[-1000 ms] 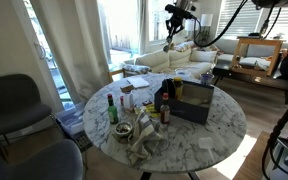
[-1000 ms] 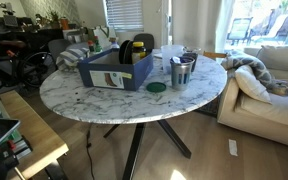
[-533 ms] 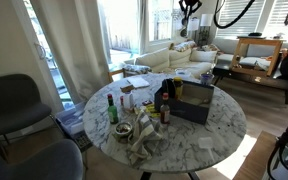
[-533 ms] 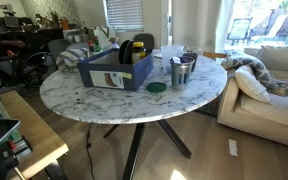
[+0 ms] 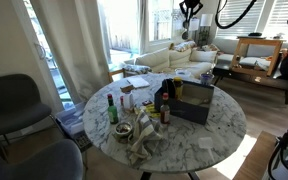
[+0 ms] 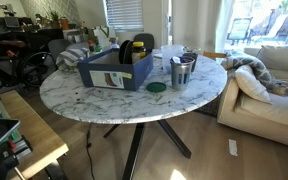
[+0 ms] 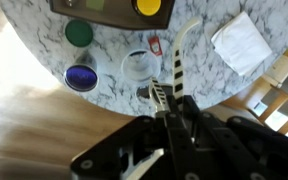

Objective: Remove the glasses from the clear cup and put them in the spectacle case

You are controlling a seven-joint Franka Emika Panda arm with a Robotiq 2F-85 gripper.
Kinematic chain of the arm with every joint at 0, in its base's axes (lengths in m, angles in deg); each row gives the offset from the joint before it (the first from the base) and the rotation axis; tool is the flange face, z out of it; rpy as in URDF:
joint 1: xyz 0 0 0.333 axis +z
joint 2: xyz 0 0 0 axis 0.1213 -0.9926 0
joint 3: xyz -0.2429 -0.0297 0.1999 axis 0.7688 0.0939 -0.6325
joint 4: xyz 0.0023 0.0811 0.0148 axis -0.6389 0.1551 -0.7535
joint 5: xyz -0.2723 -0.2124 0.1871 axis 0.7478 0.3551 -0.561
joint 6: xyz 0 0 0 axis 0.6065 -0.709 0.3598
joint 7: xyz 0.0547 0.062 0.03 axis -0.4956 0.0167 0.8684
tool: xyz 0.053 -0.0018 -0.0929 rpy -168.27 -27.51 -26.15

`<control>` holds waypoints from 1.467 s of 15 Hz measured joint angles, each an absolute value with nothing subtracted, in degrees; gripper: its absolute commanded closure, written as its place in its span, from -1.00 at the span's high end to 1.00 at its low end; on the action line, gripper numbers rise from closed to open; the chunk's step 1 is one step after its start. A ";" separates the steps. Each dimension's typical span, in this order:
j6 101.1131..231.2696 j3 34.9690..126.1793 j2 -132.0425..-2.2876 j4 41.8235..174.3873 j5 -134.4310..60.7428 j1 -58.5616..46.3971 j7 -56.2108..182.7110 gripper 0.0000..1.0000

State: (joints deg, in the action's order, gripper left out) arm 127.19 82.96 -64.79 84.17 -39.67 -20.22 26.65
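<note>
Hanging high over the round white marble table (image 7: pixel 109 45), the black Robotiq gripper (image 7: pixel 169 108) is seen with its jaws apparently closed on the thin-framed glasses (image 7: pixel 181 55), one striped temple projecting forward. The glasses are thus held clear of the clear plastic cup (image 7: pixel 137 65), which stands on the table below. They are judged light, springy at the hinges and fragile at the lenses, so a gentle hold on frame or temple is advised. No spectacle case can be identified. Clutter noted: green round lid (image 7: pixel 79 33), silver metal cup with a blue inside, white folded napkin (image 7: pixel 242 42), dark blue box (image 6: pixel 114 70). The table edge is close to the cup; open air surrounds the gripper.
</note>
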 measured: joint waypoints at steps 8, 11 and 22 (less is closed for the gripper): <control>108.90 80.14 -61.64 91.48 -50.88 -19.72 26.40 -0.94; 108.79 80.42 -60.31 100.30 -54.91 -19.56 25.79 -0.94; 136.04 84.87 -59.74 125.62 -56.75 -18.26 30.78 -0.94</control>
State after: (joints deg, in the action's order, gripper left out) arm 136.04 84.87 -59.74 125.62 -56.75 -18.26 30.78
